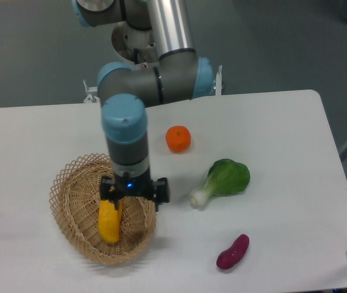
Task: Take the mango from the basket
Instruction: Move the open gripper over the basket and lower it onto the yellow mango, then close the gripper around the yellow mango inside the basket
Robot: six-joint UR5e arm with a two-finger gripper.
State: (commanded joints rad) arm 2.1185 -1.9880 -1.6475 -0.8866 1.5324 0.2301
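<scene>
The mango (109, 223) is a smooth yellow-orange oblong fruit lying lengthwise in the front half of the oval tan wicker basket (69, 183), at the front left of the table. My gripper (132, 198) points straight down over the basket. Its black body sits just above the mango's far end and slightly to its right. The fingertips are hidden between the gripper body and the basket's inside. I cannot tell whether they touch the mango, but the jaws are open.
A round orange (178, 138) lies behind and to the right of the basket. A green bok choy (222, 181) lies to its right, and a purple sweet potato (233, 251) sits near the front edge. The arm's elbow (155, 82) hangs over the table's back.
</scene>
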